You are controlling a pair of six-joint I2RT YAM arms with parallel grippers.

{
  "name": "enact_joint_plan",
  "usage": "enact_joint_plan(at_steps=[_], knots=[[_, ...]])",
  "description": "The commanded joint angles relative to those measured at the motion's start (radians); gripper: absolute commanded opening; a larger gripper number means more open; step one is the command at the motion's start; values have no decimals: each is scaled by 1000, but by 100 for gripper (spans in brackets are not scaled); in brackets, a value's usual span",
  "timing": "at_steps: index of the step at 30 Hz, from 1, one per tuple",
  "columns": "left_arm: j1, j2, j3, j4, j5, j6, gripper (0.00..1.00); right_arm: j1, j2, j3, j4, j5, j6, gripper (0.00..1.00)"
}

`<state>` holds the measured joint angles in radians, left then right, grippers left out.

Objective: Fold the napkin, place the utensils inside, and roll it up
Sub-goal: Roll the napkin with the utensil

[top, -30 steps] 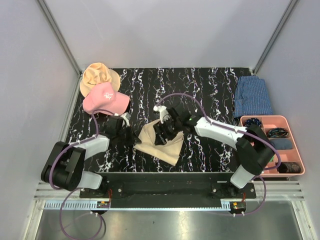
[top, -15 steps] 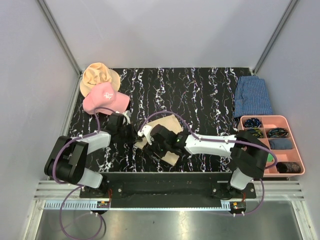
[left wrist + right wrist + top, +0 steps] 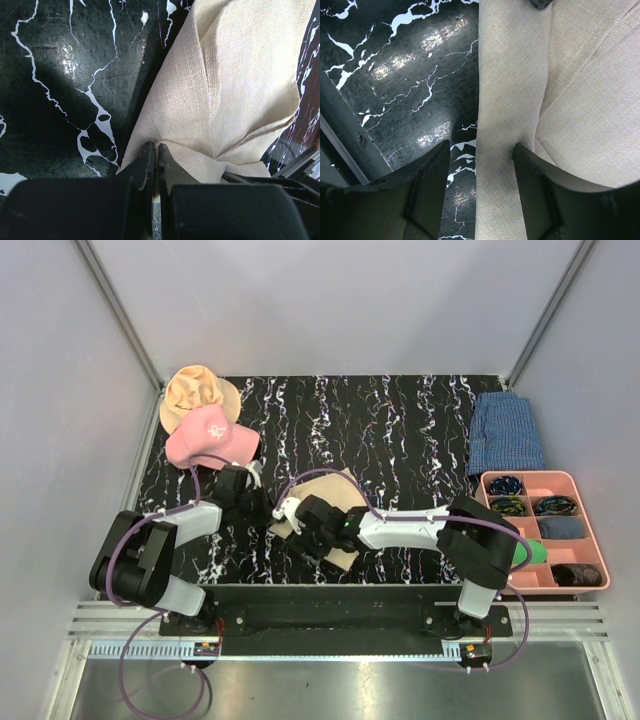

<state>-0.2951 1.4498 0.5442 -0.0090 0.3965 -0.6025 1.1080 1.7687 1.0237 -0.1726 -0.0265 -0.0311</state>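
Observation:
The beige napkin [image 3: 335,487] lies folded on the black marbled mat, near the front centre. My left gripper [image 3: 266,512] is at its left edge. In the left wrist view the gripper [image 3: 155,152] is shut on the edge of the napkin [image 3: 235,90]. My right gripper [image 3: 308,530] is low over the napkin's front left part and hides much of it. In the right wrist view it [image 3: 482,172] is open, with its jaws either side of a folded strip of the napkin [image 3: 510,100]. The utensils are out of view.
A pink cap [image 3: 210,437] and a tan floppy hat [image 3: 195,390] lie at the back left. A blue checked cloth [image 3: 507,432] lies at the back right. A pink divided tray [image 3: 530,476] with dark items stands at the right edge.
My right gripper has moved left and toward the front over the napkin. The napkin has shifted and now lies flatter. My left gripper has stayed closed on its left edge.

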Motion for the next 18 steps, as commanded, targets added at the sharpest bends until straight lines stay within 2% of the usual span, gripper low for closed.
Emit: enact_joint_plan(at_steps=[1,5,9,12,13,16,17,18], knots=[[7,27,6,-65,-50,38,0,6,49,0,7,59,3,62],[7,20,14,-66,-32,35,0,7,92,7,-24,126,54,59],[8,-21,28,-68,-24,27,1,6,123,4,-71,194,114,52],[11,-60,46,-78,-27,20,17,6,136,-2,-90,194,146,39],[16,-71,54,-82,-30,17,28,6,138,-2,-93,182,148,32],[27,-118,63,-112,-59,12,43,6,124,-8,-94,87,148,22],[30,-147,62,-129,-80,12,55,6,108,-8,-97,30,148,20],[30,-164,57,-138,-94,10,61,6,97,-4,-100,-14,149,18]])
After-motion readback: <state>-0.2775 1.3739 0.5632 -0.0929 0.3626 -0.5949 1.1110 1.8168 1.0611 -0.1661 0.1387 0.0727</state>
